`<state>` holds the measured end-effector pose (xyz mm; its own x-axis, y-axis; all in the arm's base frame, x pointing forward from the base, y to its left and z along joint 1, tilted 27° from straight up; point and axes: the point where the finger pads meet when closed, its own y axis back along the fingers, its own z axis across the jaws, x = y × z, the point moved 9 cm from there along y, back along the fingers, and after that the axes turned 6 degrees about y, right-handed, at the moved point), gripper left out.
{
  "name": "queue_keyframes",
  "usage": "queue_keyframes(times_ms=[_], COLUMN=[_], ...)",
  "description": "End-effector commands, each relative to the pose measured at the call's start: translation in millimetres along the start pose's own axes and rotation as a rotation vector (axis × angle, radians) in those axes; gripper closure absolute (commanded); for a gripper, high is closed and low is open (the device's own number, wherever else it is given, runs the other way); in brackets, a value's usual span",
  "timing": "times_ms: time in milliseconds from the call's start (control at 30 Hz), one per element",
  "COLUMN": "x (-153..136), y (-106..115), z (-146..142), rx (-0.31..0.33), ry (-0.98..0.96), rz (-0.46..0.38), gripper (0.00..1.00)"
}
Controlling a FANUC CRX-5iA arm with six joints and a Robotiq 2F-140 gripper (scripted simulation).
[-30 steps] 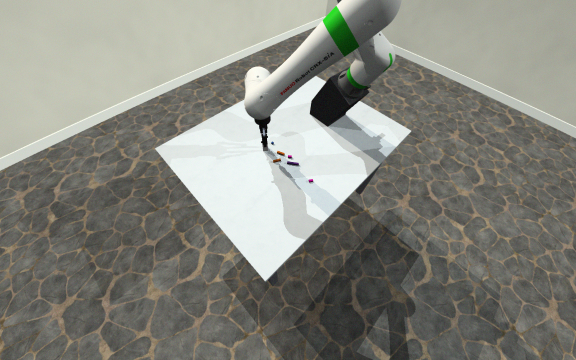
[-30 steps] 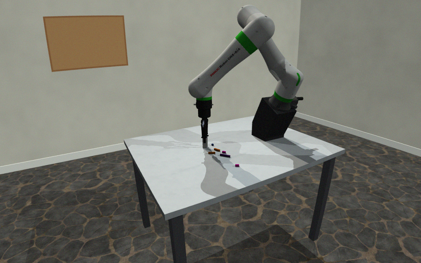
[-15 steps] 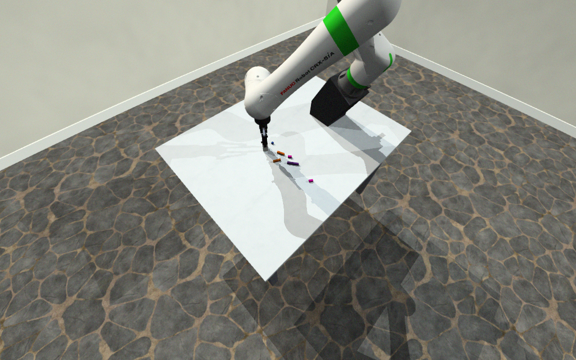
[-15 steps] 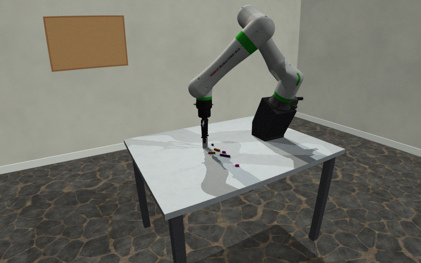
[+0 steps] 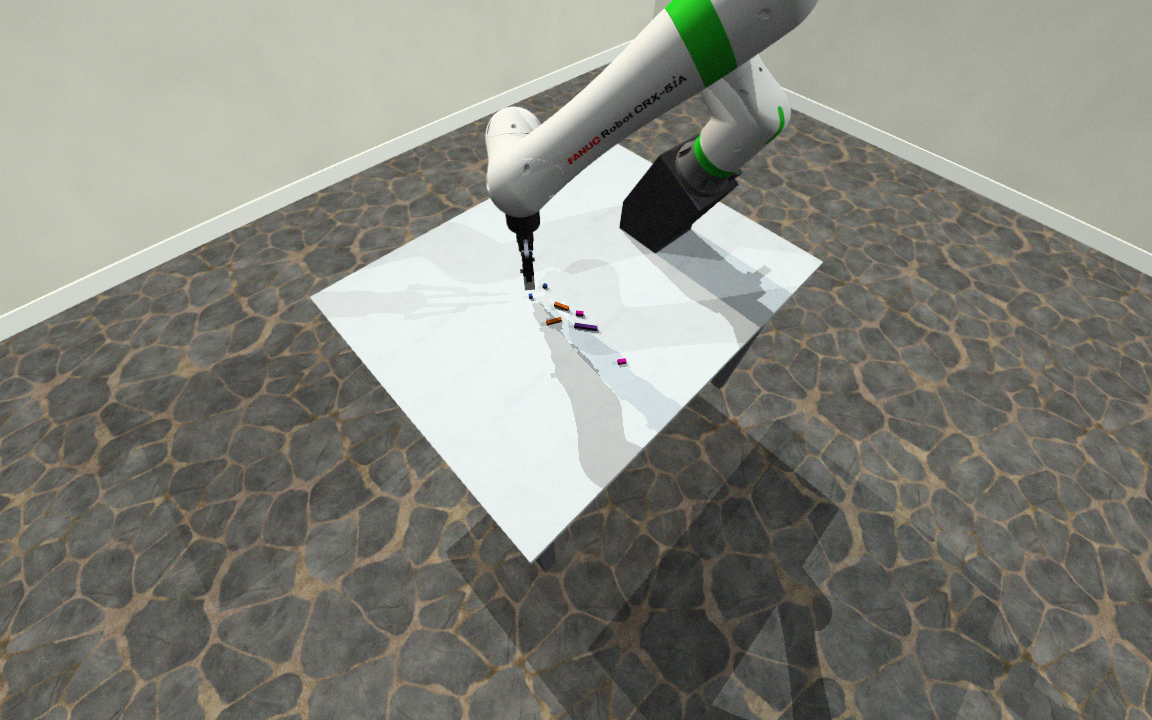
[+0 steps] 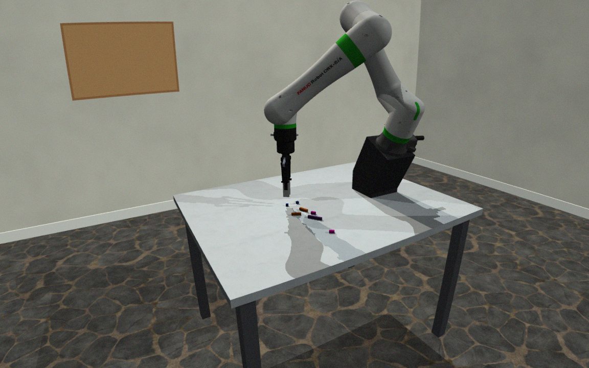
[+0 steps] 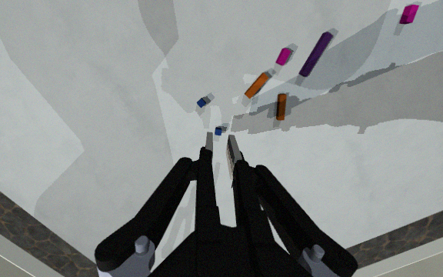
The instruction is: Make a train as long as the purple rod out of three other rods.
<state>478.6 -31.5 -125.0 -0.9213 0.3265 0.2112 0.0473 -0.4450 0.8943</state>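
My gripper (image 7: 219, 142) (image 5: 528, 284) (image 6: 286, 193) hangs a little above the table, fingers slightly apart with nothing between them. A small blue rod (image 7: 218, 131) (image 5: 530, 295) (image 6: 286, 204) lies on the table just beyond the fingertips. A second blue rod (image 7: 201, 102) (image 5: 544, 286) (image 6: 297, 201) lies apart from it. Two orange rods (image 7: 257, 85) (image 7: 281, 106) (image 5: 561, 306) (image 5: 553, 320) lie separately further on. The purple rod (image 7: 315, 54) (image 5: 585, 326) (image 6: 314, 217) lies beyond them, with a magenta rod (image 7: 283, 56) (image 5: 580, 313) beside it. Another magenta rod (image 7: 408, 14) (image 5: 622, 361) (image 6: 332, 231) lies far off alone.
The white table (image 5: 473, 420) (image 6: 242, 256) carries the rods near its middle. The robot's black base (image 5: 665, 210) (image 6: 379, 171) stands at the back corner. The table's near edge shows at the bottom of the wrist view.
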Motion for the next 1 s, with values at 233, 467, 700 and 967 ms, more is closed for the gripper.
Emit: queue_keyframes(times_ms=[233,467,700,967], x=[-0.1,-0.1,-0.1,-0.1], y=[35.9,41.6,41.6,41.6], z=[0.1,0.1,0.1,0.1], rx=[0.0,0.0,0.0,0.0], ry=[0.0,0.0,0.0,0.0], rz=[0.0,0.0,0.0,0.0], gripper=[0.85,0.0,0.0,0.0])
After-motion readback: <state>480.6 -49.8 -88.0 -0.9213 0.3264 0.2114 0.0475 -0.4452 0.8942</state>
